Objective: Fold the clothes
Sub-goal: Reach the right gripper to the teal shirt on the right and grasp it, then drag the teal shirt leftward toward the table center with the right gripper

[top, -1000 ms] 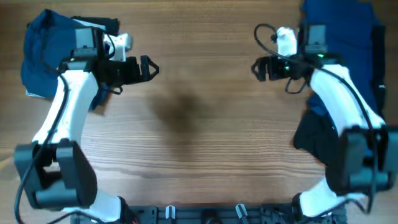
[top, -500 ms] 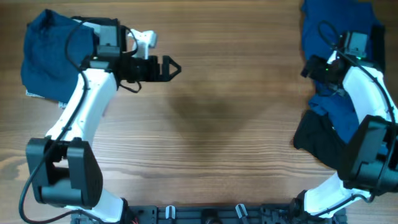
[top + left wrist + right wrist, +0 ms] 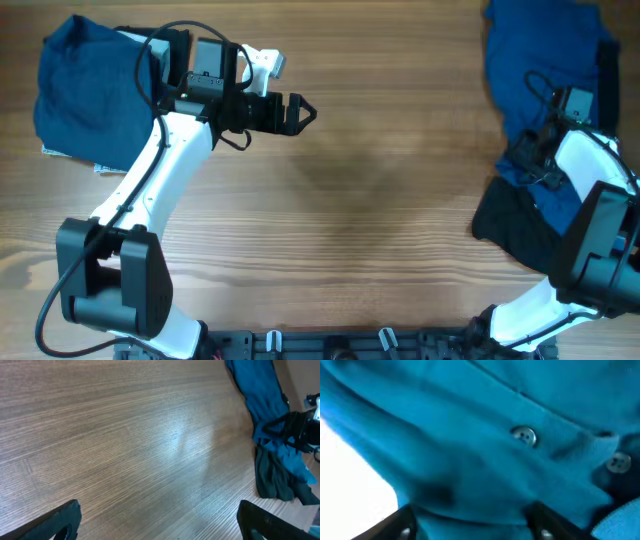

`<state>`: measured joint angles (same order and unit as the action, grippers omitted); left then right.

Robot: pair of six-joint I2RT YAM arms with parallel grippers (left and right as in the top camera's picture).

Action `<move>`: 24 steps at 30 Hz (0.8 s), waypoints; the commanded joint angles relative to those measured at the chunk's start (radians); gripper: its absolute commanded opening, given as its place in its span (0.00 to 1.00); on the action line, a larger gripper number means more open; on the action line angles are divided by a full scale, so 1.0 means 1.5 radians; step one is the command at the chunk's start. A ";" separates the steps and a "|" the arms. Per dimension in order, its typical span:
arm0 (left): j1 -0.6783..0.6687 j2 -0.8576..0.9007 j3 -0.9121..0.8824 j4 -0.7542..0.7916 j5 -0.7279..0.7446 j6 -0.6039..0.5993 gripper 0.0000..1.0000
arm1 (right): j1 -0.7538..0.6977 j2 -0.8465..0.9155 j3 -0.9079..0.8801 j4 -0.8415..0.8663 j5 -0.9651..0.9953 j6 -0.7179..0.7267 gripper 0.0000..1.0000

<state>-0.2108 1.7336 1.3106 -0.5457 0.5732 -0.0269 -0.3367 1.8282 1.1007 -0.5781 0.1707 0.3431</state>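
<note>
The clothes lie in two heaps. A blue bundle [image 3: 85, 90] sits at the far left. At the far right, a blue collared shirt [image 3: 540, 50] runs down onto a black garment [image 3: 510, 225]. My right gripper [image 3: 522, 155] is pressed into that blue shirt [image 3: 485, 460]; its fingers stand apart with a fold of the cloth between them, just below two small buttons [image 3: 524, 436]. My left gripper [image 3: 305, 112] hangs wide open over bare wood, with nothing between its fingers [image 3: 55, 520]. The left wrist view shows the shirt [image 3: 260, 400] and the dark garment [image 3: 272, 477] at far right.
The wooden table [image 3: 350, 200] stretches between the two heaps. The arm bases [image 3: 330, 345] line the near edge. A white corner [image 3: 48, 150] sticks out from under the left bundle.
My right arm swung from the table's middle right down onto the blue shirt, and its jaws narrowed. My left arm reached further toward the centre, still open.
</note>
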 commanded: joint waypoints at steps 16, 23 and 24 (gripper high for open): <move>-0.002 -0.002 0.012 0.008 -0.003 0.013 1.00 | 0.001 -0.092 0.126 -0.042 -0.166 -0.138 0.04; -0.002 -0.003 0.012 0.018 0.004 0.013 1.00 | 0.008 -0.154 0.269 -0.140 -0.361 -0.252 0.04; -0.002 -0.005 0.012 0.023 0.004 0.013 1.00 | 0.015 -0.161 0.288 -0.154 -0.381 -0.263 0.04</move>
<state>-0.2108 1.7336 1.3106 -0.5304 0.5735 -0.0269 -0.3367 1.6566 1.4231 -0.7647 -0.1722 0.0761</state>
